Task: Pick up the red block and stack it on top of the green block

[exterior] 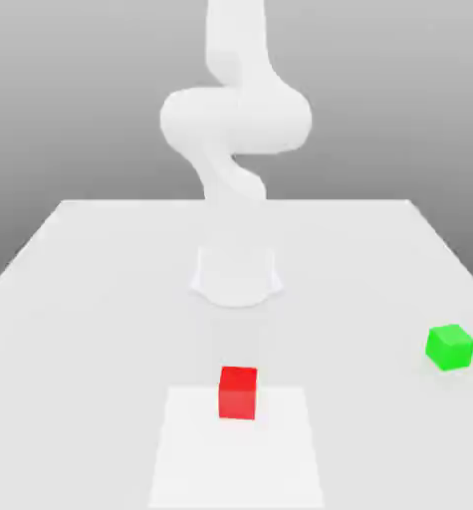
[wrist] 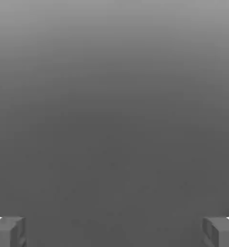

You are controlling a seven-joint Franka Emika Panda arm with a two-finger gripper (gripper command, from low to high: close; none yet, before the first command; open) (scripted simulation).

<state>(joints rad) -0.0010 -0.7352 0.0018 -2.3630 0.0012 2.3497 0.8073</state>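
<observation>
The 2 fingers stand spread wide with nothing between them, cut off by the hand view's edge. The red block sits on the white rectangle at the exterior view's near middle, nearly square to the camera; a cube, it has no long axis. The green block, on the worktop toward the exterior view's right, stands turned, 1 corner forward. The pale arm is hard to make out at its base.
</observation>
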